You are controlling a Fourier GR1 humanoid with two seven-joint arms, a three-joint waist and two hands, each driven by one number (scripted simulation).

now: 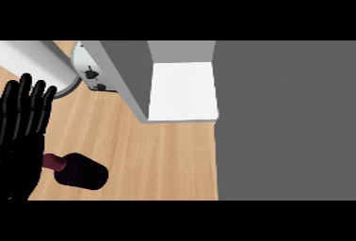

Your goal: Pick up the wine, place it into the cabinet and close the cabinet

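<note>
The pick-up looks not yet made: the wine bottle (78, 170) lies near the counter (160, 160)'s left front edge, beside the left hand (24, 117) with fingers straight and spread, needing to close around it.

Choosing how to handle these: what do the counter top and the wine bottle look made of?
Counter top: probably wood or wood laminate, matte, with pale brown grain lines. Wine bottle: seemingly dark glass, near-black body with a maroon neck; no clear shine, so uncertain.
</note>
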